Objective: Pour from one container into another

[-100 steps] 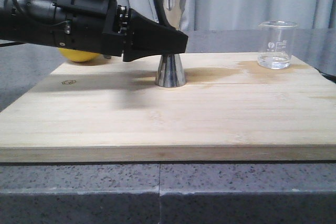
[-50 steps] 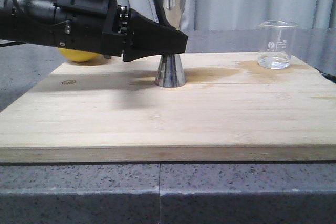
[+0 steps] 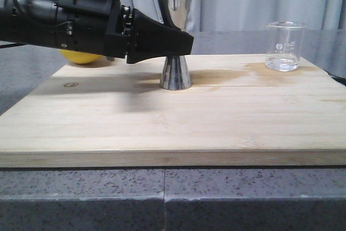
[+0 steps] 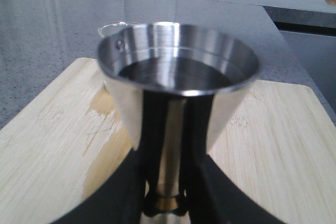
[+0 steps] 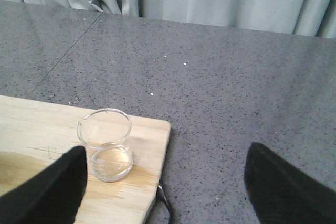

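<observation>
The tall shiny steel hourglass jigger (image 3: 175, 36) stands upright on the pale wooden board (image 3: 173, 117), long axis vertical, wide mouth up, liquid inside. The left claw (image 3: 181, 44) is clamped on its gold-banded waist. The small clear glass beaker (image 3: 285, 46) stands upright at the board's far right corner. The right claw (image 5: 163, 182) hangs wide apart, empty, near the beaker.

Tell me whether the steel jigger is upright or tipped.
Upright: the jigger stands on its base on the board, with the left gripper around its waist.
</observation>
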{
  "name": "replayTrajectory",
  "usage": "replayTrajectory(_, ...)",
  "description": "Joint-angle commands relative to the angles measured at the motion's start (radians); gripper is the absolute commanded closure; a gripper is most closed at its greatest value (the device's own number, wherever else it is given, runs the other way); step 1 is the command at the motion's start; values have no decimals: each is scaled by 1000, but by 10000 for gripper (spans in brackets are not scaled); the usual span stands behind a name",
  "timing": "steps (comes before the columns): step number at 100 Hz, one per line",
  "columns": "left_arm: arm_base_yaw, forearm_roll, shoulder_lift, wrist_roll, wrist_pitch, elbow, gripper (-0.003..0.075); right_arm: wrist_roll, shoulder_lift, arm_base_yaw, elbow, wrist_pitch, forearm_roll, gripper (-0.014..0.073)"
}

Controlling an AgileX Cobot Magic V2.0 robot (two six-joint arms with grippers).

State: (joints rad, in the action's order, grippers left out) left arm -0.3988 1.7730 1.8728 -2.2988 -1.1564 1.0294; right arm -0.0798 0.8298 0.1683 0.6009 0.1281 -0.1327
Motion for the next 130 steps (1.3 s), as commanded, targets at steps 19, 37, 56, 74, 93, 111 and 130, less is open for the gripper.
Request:
replayTrajectory(19, -9, 78, -43, 8, -102, 26, 596, 6, -12, -5, 25, -74, 1, 41)
replayTrajectory(37, -9, 78, -43, 8, -102, 26, 596, 6, -12, -5, 25, -76, 1, 41)
replayTrajectory(56, -9, 78, -43, 8, -104, 26, 596, 6, -12, -5, 25, -76, 1, 41)
replayTrajectory(74, -9, 78, -43, 8, -104, 26, 577, 6, -12, -5, 25, -76, 1, 41)
replayTrajectory(93, -9, 78, -43, 8, -112, 26, 415, 6, -12, -5, 25, -79, 1, 41)
replayTrajectory(111, -9, 78, -43, 8, -112, 26, 307, 6, -12, -5, 25, -81, 1, 41)
replayTrajectory(130, -9, 62, -74, 48, -105, 26, 307, 6, -12, -5, 25, -81, 1, 41)
